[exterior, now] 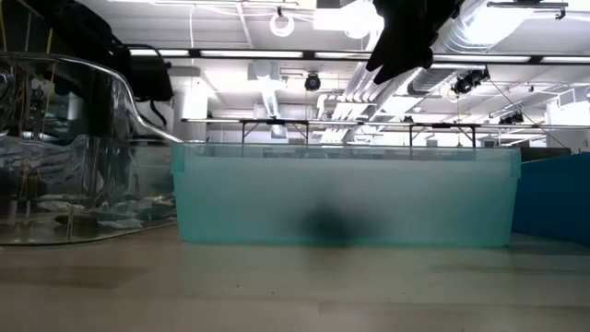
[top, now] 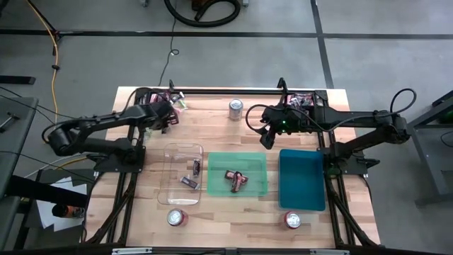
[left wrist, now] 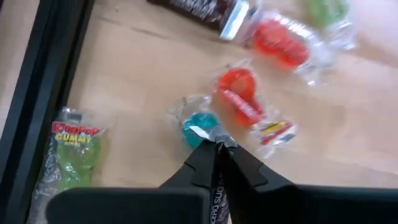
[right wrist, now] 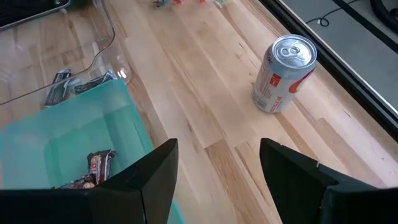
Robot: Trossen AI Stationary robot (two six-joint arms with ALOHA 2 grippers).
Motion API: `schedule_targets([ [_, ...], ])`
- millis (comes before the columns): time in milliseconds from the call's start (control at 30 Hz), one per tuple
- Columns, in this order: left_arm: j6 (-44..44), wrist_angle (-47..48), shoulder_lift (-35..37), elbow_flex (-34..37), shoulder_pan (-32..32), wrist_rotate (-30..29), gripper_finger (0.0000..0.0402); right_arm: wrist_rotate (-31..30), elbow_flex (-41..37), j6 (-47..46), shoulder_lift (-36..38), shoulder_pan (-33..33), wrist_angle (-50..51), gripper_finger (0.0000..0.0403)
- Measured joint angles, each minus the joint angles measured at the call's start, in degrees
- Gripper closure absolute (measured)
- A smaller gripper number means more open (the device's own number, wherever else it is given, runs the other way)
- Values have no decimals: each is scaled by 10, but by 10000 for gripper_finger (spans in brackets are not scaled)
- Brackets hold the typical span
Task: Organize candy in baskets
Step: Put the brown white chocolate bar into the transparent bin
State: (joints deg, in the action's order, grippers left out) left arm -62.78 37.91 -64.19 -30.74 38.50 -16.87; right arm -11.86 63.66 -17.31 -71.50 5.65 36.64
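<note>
Pinching the small teal clear-wrapped sweet (left wrist: 199, 124) with our left gripper (left wrist: 214, 144) at the far-left pile; the shallow clear plastic tray (top: 170, 152) lies nearer, rightward. Right gripper (right wrist: 217, 168) open, idle.

The left arm reaches from its base at the table's left side toward the far left corner, forearm stretched low and level. Its left gripper (left wrist: 214, 144) points down at the tabletop with the fingers pinched together, tips meeting. The right arm extends from the right side leftward along the far edge, elbow bent near the right rim. Its right gripper (top: 269, 138) hangs above the table, well clear of it, angled downward and toward the near side, its two fingers (right wrist: 149, 171) spread wide apart with nothing between them.
</note>
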Motion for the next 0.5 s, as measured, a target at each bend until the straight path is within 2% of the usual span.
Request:
schedule_targets([
  [267, 50, -17, 96, 0, -9, 2, 400, 0, 0, -7, 0, -1, 0, 181],
  [500, 135, -167, 195, -1, -71, 80, 401, 0, 0, -7, 0, -1, -5, 181],
])
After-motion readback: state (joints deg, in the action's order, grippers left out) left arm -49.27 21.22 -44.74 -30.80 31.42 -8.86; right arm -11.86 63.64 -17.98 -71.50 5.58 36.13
